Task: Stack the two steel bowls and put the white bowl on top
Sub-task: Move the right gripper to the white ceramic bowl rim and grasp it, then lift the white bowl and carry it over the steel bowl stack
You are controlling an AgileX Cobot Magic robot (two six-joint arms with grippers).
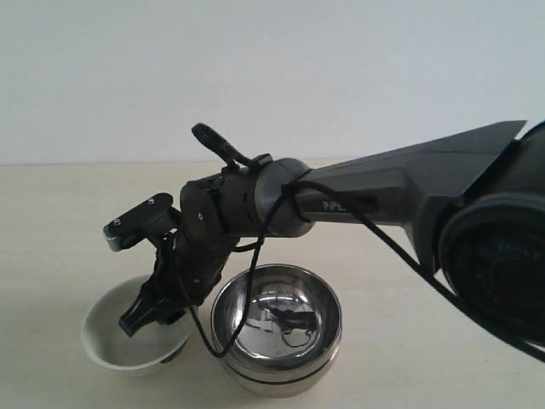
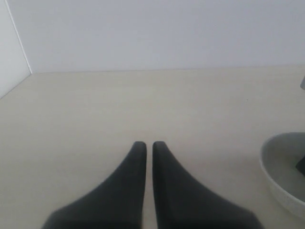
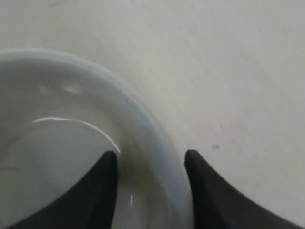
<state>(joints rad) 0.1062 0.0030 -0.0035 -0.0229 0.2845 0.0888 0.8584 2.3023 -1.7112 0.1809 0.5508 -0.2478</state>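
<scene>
Nearest me, the two steel bowls [image 1: 277, 336] look nested on the worktop [image 1: 68, 213], so I judge only the white bowl [image 1: 106, 341], just beside them, is left to go on top. My right end effector [image 3: 150, 155] straddles its rim, one finger inside and one outside, set up to lift it by the wall; it has not bitten yet. Off to the side, the left end effector [image 2: 145, 144] is closed on nothing, out of the way.
</scene>
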